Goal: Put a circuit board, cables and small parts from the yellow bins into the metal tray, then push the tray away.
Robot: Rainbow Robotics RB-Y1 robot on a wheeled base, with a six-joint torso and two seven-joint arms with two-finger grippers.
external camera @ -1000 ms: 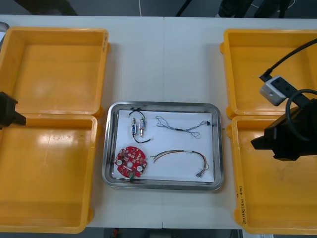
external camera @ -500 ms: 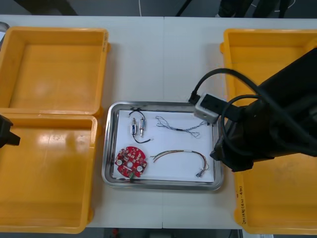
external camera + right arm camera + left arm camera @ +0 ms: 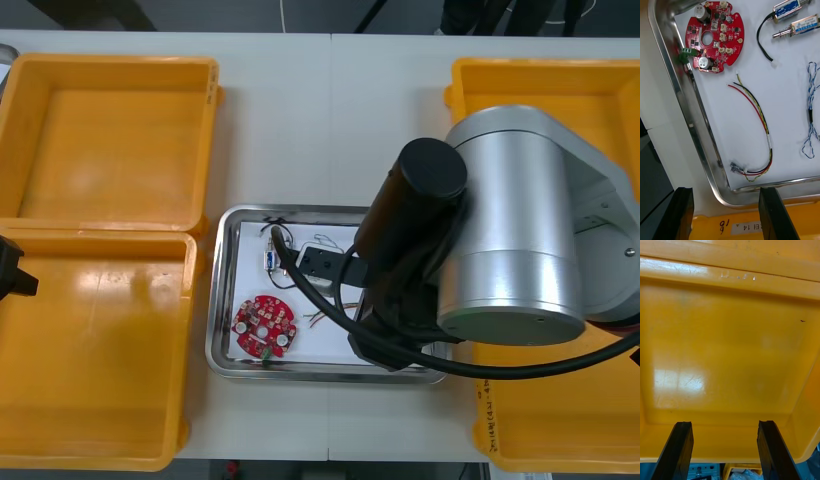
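Observation:
The metal tray [image 3: 222,300] lies between the bins, with white lining. In it are a round red circuit board [image 3: 264,325] and small metal parts [image 3: 272,258]. My right arm [image 3: 500,230] reaches over the tray's right half and hides the cables there. In the right wrist view my right gripper [image 3: 726,213] is open above the tray's rim [image 3: 696,123], with nothing between its fingers. Beyond them lie the circuit board [image 3: 715,35], a red and yellow cable [image 3: 756,108], a blue and white cable [image 3: 811,112] and the small metal parts [image 3: 793,15] with a black cable [image 3: 762,41]. My left gripper [image 3: 724,453] is open over a bare yellow bin [image 3: 730,345].
Two yellow bins [image 3: 100,140] stand at the left and two at the right [image 3: 540,90], with nothing showing inside them. My left gripper [image 3: 15,272] sits at the far left edge over the near left bin. Bare table lies beyond the tray.
My right arm has swung left from over the right bins to above the tray, now covering its right half. The left arm has hardly moved.

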